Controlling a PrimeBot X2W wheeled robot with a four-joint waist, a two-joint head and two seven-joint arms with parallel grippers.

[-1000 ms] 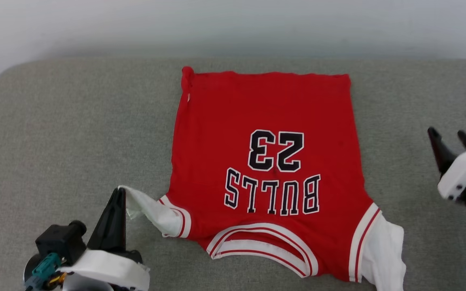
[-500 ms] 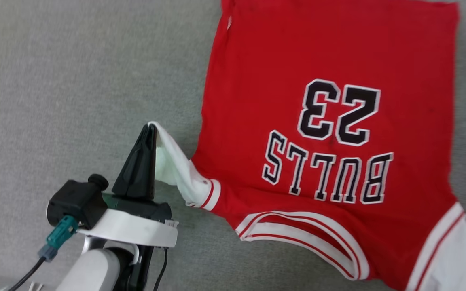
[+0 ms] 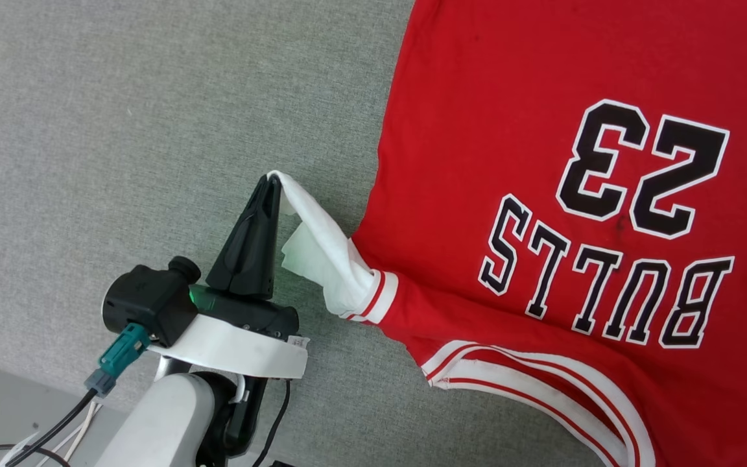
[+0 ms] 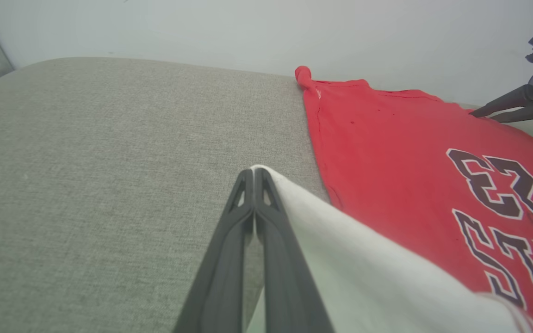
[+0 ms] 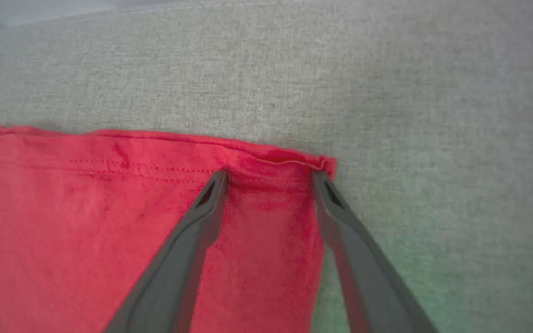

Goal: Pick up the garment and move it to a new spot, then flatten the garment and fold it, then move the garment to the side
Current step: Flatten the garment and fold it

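Left tool [image 3: 272,178] is clamped tight, fingers pressed together on the edge of the white sleeve [image 3: 321,246], and that sleeve is pulled up and out to the left, off the worktop [image 3: 120,130]. The rest of the shirt [image 3: 509,162] lies flat, chest up, on the grey fabric. From the head the print reads upside down: "23" [image 3: 642,168] above, "BULLS" [image 3: 607,285] below it, with the striped collar trim [image 3: 529,383] nearest the robot.

Over to the left wrist view: the left tool [image 4: 253,170] shows as two dark fingers meeting at the tips, the white sleeve [image 4: 363,268] draped down their right side. This angle gives what the head does not: the far hem of the shirt [image 4: 387,152], one corner bunched into a small red knob, a pale wall [image 4: 201,32] behind the worktop [image 4: 109,162], and the right tool [image 4: 481,116] reaching in low over the far right of the cloth.

The right wrist view is a little blurred. The right tool [image 5: 269,173] has its fingers spread wide, nothing between them but flat red cloth. Both tips sit right at the hem, at the corner [image 5: 324,163] of the shirt [image 5: 86,222], the right finger close to the side edge. Whether the tips press the fabric or hang just over it, I can't tell. Bare grey worktop [image 5: 433,115] runs beyond the hem.
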